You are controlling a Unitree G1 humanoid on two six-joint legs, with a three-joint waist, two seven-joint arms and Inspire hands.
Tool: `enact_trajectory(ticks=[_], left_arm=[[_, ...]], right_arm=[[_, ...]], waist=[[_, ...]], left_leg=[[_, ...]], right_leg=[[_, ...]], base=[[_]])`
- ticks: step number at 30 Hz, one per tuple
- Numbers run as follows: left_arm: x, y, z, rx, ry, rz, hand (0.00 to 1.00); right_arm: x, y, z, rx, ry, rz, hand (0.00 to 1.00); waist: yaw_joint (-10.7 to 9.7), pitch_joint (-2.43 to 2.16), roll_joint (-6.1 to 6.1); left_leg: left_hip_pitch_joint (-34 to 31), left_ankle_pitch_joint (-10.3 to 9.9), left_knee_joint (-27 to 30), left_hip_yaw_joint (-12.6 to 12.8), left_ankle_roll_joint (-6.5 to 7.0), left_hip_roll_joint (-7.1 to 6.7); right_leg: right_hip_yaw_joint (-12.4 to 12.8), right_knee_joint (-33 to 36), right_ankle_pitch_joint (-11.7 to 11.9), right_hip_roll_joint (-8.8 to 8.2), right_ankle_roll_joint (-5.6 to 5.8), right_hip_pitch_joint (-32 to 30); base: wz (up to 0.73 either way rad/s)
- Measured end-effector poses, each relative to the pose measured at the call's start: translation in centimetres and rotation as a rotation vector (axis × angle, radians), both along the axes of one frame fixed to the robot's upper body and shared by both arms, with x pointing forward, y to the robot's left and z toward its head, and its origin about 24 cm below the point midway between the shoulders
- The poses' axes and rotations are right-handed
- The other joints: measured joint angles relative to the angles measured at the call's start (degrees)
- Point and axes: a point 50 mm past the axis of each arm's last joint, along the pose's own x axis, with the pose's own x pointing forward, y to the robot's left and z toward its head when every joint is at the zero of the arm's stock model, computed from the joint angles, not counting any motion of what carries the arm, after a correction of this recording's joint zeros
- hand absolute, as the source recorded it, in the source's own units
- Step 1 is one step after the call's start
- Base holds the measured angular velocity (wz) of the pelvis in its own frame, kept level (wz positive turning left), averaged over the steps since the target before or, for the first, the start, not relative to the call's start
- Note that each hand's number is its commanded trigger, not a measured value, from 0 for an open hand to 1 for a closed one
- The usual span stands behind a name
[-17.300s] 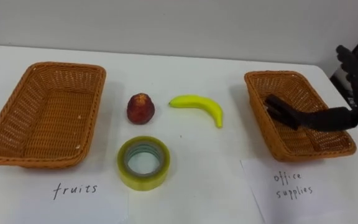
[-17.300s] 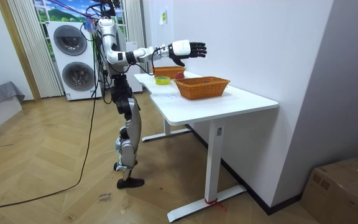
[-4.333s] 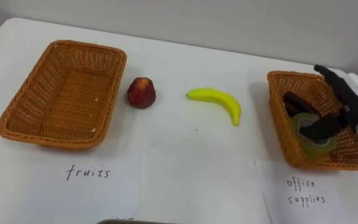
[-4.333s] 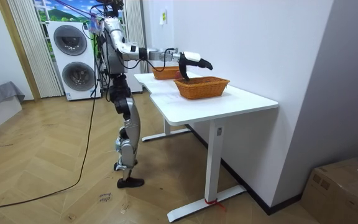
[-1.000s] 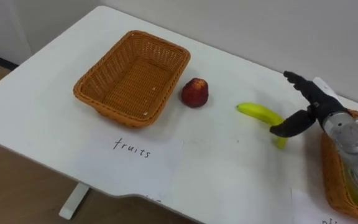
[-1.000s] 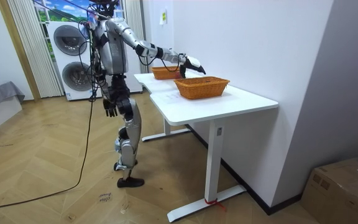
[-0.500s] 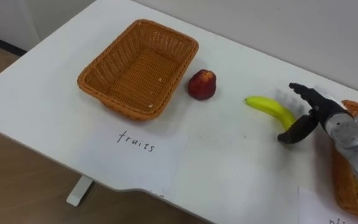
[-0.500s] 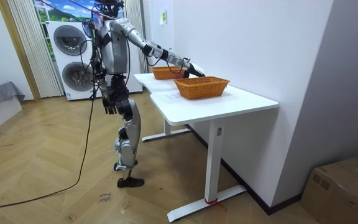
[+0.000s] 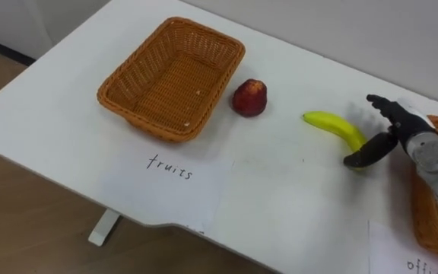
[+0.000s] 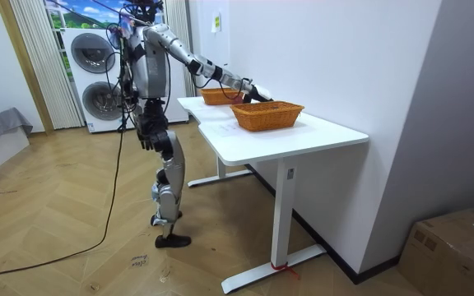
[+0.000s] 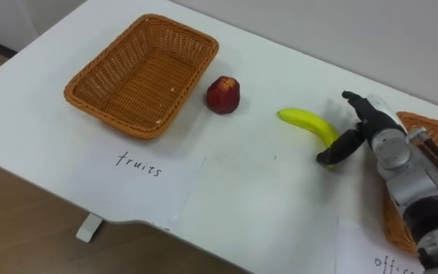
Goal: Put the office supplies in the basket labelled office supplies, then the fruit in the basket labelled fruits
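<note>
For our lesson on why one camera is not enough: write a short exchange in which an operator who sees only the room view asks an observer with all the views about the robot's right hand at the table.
Operator: In the room view the right hand reaches out over the table. What is it at?
Observer: It is at the right end of the banana, open, with the thumb on the near side and the fingers above the far side, not yet closed on it.
Operator: Is any fruit in its basket?
Observer: No, the left basket is empty.
Operator: Where is the other fruit?
Observer: The apple lies on the table close beside that basket's right wall.
</note>
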Motion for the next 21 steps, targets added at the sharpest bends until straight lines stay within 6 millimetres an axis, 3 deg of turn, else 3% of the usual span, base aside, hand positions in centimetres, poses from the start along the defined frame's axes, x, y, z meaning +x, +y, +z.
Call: enact_trajectory(ticks=[12, 21], left_arm=[[2.0, 0.0, 0.3, 0.007, -0.035, -0.039, 0.00], [2.5, 0.2, 0.2, -0.001, -0.040, -0.044, 0.00]], right_arm=[[0.5, -0.1, 0.4, -0.048, 0.045, 0.047, 0.00], [0.3, 1.1, -0.2, -0.012, 0.165, 0.177, 0.00]], waist=[[0.08, -0.16, -0.14], [0.18, 0.08, -1.87]], left_leg=[[-1.24, 1.22, -0.38, -0.18, -0.26, 0.02], [-1.36, 1.37, -0.37, 0.06, -0.40, 0.19]], right_leg=[[0.21, 0.89, 0.27, -0.07, -0.48, -1.83], [0.37, 0.64, 0.44, 0.09, -0.84, -2.23]], base=[[0.00], [-0.02]])
